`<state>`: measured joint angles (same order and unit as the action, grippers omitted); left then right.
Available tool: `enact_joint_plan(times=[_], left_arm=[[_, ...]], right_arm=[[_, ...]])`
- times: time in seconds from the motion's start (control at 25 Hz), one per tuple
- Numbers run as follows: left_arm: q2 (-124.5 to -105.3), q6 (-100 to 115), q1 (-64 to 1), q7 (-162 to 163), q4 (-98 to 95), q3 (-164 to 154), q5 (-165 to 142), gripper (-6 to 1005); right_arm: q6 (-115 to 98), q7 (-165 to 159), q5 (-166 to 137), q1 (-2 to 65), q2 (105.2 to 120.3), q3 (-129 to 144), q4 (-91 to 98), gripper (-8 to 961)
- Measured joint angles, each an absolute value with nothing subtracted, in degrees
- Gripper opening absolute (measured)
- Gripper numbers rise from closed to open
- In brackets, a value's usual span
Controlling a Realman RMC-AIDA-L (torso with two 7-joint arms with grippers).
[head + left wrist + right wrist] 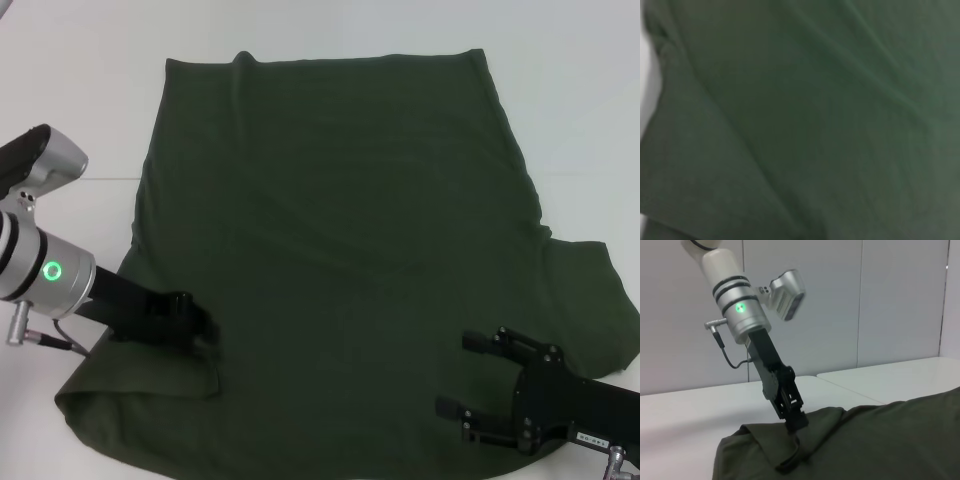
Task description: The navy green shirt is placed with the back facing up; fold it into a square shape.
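Navy green shirt (340, 270) lies spread on the white table (70, 130), filling most of the head view from the top centre down to the bottom edge. Plain side up, no lettering visible. One sleeve spreads out toward the right edge of the frame. At lower left the cloth is bunched and doubled over, with a rounded fold near the bottom left corner.

Left gripper (205, 328) comes in from the left edge, lower left of the head view, with its tip down on the shirt at that bunched part. Right wrist view shows the same left gripper (796, 424) at frame centre, its dark fingers drawn together and pinching a raised ridge of cloth, the shirt (880, 440) lifted slightly around the pinch. Left wrist view is filled with green fabric (815, 125) and a few soft creases; a sliver of table at its left edge.

Right gripper (475, 375) sits at lower right of the head view, over the shirt, fingers spread apart, nothing between them.
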<state>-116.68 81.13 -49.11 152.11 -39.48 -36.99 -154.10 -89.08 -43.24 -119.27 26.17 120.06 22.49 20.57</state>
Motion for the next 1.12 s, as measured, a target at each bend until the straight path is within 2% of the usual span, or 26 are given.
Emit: enact_joint_plan(times=[0.2, 0.44, 0.56, 0.72, 0.88, 1.12], left_arm=[[-115.23, 82.9, -48.2, 151.1, -39.7, -36.4, -150.3, 372], [-112.36, 83.9, -45.1, 152.4, -40.9, -27.6, -149.9, 499], [-111.8, 82.1, -43.1, 152.8, -41.2, -22.0, -150.0, 627], [-111.86, 79.0, -41.3, 152.9, -40.8, -20.0, -150.1, 776], [-112.77, 74.2, -40.2, 153.0, -39.0, -20.1, -149.8, 901], [-113.68, 68.8, -40.6, 152.8, -36.2, -20.3, -149.6, 901]], right_arm=[[-88.9, -43.2, -119.3, 26.3, 120.06, 22.5, 20.6, 886], [-89.0, -43.2, -119.2, 26.3, 120.06, 22.5, 20.7, 886], [-89.0, -43.2, -119.2, 26.2, 120.06, 22.4, 20.7, 886], [-89.2, -43.2, -119.2, 26.3, 120.01, 22.4, 20.7, 886], [-89.2, -43.2, -119.2, 26.4, 119.98, 22.4, 20.7, 886], [-89.2, -43.2, -119.2, 26.4, 119.97, 22.4, 20.7, 887]])
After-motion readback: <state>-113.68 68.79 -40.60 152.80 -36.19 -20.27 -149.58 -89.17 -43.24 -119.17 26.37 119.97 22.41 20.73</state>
